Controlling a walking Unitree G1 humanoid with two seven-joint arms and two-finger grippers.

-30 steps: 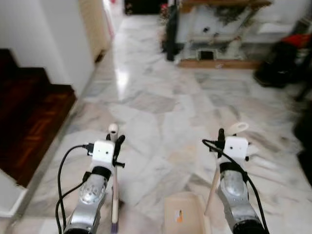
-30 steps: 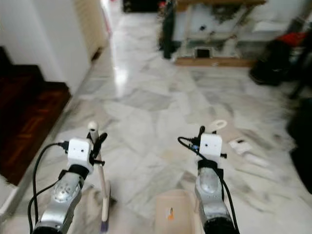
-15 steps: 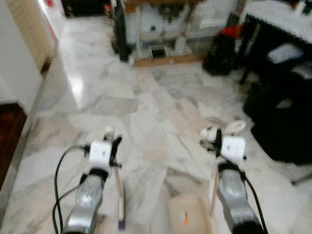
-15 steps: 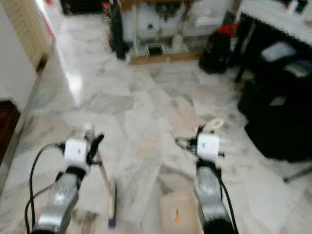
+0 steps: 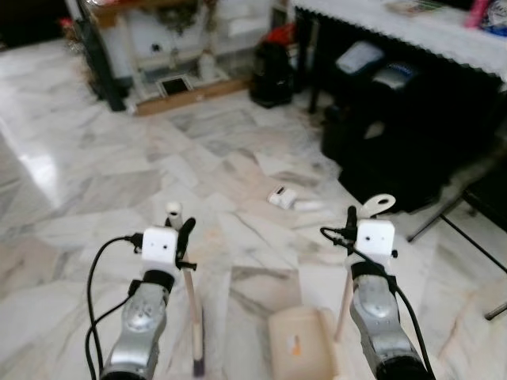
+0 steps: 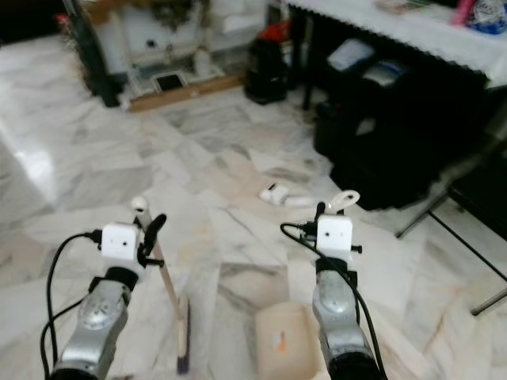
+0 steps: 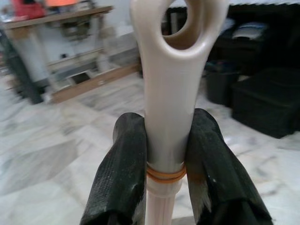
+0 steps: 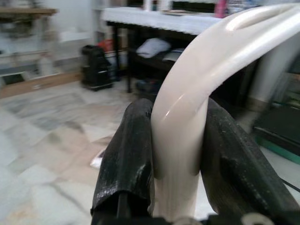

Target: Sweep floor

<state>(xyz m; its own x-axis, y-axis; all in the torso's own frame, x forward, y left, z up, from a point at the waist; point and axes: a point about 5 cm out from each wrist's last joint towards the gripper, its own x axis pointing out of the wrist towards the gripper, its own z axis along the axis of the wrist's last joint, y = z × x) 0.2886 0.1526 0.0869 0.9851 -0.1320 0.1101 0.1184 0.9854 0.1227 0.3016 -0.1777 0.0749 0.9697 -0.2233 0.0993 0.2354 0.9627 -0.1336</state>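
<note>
- Two claws are both busy, each one pinching a handle
- Left gripper point(image 7: 165, 154) squeezes the cream broom handle point(image 7: 171, 108) between its two black fingers point(image 7: 123, 164), just under the loop hole at the top of the handle
- An orange rubber band point(image 7: 165, 174) goes round the handle right where the fingers hold it
- From the head, the broom stick point(image 5: 190, 305) runs down from the left claw to the floor, and the dark broom end point(image 5: 197, 366) sits low beside the left arm
- Right gripper point(image 8: 180, 154) is pressed tight on the curved cream dustpan handle point(image 8: 187, 112)
- Below it the dustpan point(image 5: 301, 348) rests on the floor between the two silver arms, closer to the right arm
- All around is a shiny marble floor point(image 5: 119, 182), white and grey
- Some small white scraps of litter point(image 5: 285, 198) lie on the floor ahead, well apart from the broom
- Further off on the right stands a black table with a white cloth point(image 5: 396, 24), with dark bags point(image 5: 380, 150) under it
- Far back is a low wooden shelf point(image 5: 166, 55) against the wall
</note>
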